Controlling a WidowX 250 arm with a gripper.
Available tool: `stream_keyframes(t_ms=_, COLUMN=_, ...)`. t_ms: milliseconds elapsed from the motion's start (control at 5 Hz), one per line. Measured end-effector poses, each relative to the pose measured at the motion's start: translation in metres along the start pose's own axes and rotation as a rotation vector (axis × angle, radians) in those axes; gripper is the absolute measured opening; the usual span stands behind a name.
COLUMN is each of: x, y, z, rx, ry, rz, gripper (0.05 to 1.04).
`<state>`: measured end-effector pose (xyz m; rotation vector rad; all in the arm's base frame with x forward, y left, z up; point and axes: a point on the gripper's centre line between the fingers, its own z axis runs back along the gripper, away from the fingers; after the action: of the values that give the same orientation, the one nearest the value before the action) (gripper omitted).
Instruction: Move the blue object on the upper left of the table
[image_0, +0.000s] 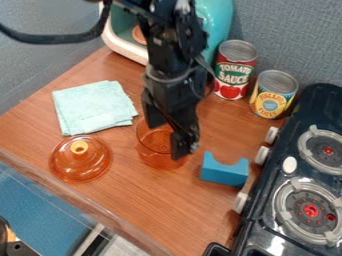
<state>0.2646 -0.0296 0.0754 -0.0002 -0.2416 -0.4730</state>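
Two cans (235, 70) by grey wall (294, 30), upper right! Wood-grain tabletop (127, 200) below, pale cloth (93, 107) left, black stove (267, 200) right. Blue block (224, 170) right of lower centre. And over orange cup (150, 156), black gripper (167, 139), jaws spread!

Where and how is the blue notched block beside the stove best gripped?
Probably across the middle, below its dip: come straight down from above, pinching the broad face of the blue notched block and the side behind. That front is flat and open, whereas white stove knobs near its right end would likely crowd an end-to-end pinch.
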Motion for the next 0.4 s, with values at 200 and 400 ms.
stream_keyframes(t_ms=200, x=0.025, y=-0.004, z=-0.019, rx=-0.03, ry=0.01, rz=-0.205, gripper=0.999)
stream_keyframes(t_ms=400, x=0.045, y=-0.013, z=-0.047, rx=-0.072, ry=0.07, rz=-0.407, gripper=1.0)
